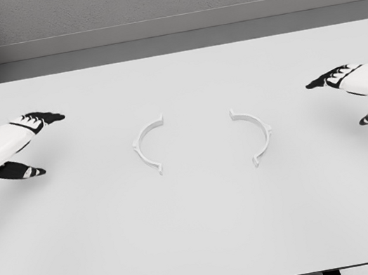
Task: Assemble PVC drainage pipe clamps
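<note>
The worktop [202, 241] lies nearest, white and bare along its front part. At its middle lie two clamp halves, apart from each other, with their hollow sides facing inward: the left half [147, 146] and the right half [255, 133]. Neither one is joined or lifted, so I judge the assembly is not yet begun. The left hand [29, 147] is far to the left of the left half, fingers relaxed, holding nothing. The right hand [358, 92] is far to the right of the right half, also released. Grasping, bringing together and closing both halves remain.
</note>
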{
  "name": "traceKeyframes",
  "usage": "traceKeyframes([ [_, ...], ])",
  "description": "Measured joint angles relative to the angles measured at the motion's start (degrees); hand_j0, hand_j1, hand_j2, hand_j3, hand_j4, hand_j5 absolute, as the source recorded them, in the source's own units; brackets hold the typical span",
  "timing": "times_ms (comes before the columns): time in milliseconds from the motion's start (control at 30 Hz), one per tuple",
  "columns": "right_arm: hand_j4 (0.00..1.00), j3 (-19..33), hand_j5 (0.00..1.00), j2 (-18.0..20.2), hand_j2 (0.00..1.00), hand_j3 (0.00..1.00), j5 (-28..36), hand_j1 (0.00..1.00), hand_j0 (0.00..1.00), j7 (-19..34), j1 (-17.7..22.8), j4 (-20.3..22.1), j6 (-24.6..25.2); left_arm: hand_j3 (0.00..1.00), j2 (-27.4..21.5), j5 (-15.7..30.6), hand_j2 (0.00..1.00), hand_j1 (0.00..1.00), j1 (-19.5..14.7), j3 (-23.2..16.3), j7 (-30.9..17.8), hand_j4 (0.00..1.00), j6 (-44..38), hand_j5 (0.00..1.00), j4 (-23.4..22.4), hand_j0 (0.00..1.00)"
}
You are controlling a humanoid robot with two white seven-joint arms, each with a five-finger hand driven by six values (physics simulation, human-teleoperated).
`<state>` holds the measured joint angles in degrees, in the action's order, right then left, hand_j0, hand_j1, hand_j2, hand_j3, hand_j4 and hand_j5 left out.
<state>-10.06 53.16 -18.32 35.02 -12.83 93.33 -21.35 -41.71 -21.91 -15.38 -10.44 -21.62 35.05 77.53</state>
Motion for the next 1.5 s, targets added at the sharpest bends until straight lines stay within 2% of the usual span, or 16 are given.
traceKeyframes([
  [200, 1.00, -0.2, 1.00, 0.0, 1.00, 1.00, 0.0, 1.00, 1.00, 0.0, 0.0, -0.1, -0.1, 1.00, 0.7, -0.2, 1.00, 1.00, -0.6, 0.0, -0.2, 1.00, 0.0, 1.00, -0.5, 1.00],
  [267, 1.00, -0.2, 1.00, -0.5, 1.00, 1.00, -0.1, 1.00, 1.00, 0.0, 0.0, -0.1, -0.2, 1.00, 2.9, -0.8, 1.00, 1.00, -0.9, -0.1, -0.2, 1.00, 0.0, 1.00, 0.0, 1.00],
  [533, 1.00, -1.7, 1.00, -4.2, 1.00, 1.00, -0.4, 1.00, 1.00, 0.0, -1.0, -0.7, -1.4, 1.00, 14.1, -8.9, 1.00, 1.00, -0.9, -0.1, -0.2, 1.00, -0.1, 1.00, 7.1, 1.00],
  [667, 1.00, -2.4, 1.00, -7.4, 1.00, 1.00, -0.5, 1.00, 1.00, -2.5, -1.8, -1.0, -1.6, 1.00, 17.5, -10.5, 1.00, 1.00, -1.0, -0.4, -0.2, 1.00, -7.4, 1.00, 8.0, 1.00],
  [867, 1.00, -3.1, 1.00, -11.1, 1.00, 1.00, -0.8, 1.00, 1.00, -6.7, -2.6, -1.4, -1.3, 1.00, 23.8, -17.4, 1.00, 1.00, -5.3, -1.2, 0.0, 1.00, -20.7, 1.00, 6.8, 1.00],
  [967, 1.00, -3.6, 1.00, -13.0, 1.00, 1.00, -0.9, 1.00, 1.00, -7.3, -3.3, -1.6, -1.2, 1.00, 26.1, -20.2, 1.00, 1.00, -5.5, -1.8, 0.0, 1.00, -23.4, 1.00, 5.2, 1.00],
  [1200, 1.00, -5.1, 1.00, -17.3, 1.00, 1.00, -2.5, 1.00, 1.00, -7.5, -5.9, -3.1, -1.1, 1.00, 28.0, -21.9, 1.00, 1.00, -5.0, -4.4, 0.0, 1.00, -24.2, 1.00, 5.1, 1.00],
  [1500, 1.00, -6.5, 1.00, -20.1, 1.00, 1.00, -6.0, 1.00, 1.00, -7.6, -7.3, -7.9, -1.2, 1.00, 27.9, -22.2, 1.00, 1.00, -4.9, -4.0, -0.1, 1.00, -24.9, 1.00, 5.1, 1.00],
])
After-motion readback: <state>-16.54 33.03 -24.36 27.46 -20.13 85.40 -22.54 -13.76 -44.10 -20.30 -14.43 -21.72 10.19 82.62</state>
